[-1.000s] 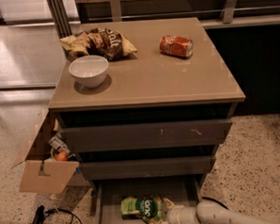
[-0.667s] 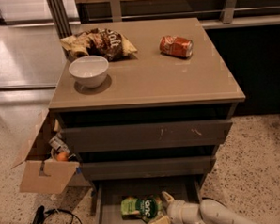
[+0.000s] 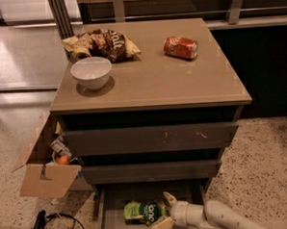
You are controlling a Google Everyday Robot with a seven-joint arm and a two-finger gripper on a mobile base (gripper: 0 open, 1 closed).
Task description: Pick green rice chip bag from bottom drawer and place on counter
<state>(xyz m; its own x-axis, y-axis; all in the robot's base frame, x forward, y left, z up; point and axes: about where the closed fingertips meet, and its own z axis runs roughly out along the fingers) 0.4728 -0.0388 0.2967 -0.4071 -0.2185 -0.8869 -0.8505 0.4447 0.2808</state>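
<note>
The green rice chip bag (image 3: 143, 212) lies flat inside the pulled-out bottom drawer (image 3: 110, 219) at the lower edge of the camera view. My gripper (image 3: 164, 212) reaches in from the lower right on a white arm. Its fingers are spread, one above and one below the bag's right end, open around it. The counter (image 3: 156, 72) is the tan top of the cabinet above.
On the counter stand a white bowl (image 3: 90, 72), a brown-and-cream chip bag (image 3: 103, 43) and a red can (image 3: 180, 47) lying on its side. An open cardboard box (image 3: 47, 162) with clutter sits left of the cabinet. A black cable (image 3: 53, 224) lies on the floor.
My gripper has moved up a little inside the bottom drawer and now reaches the right end of the green bag. The bag has not moved.
</note>
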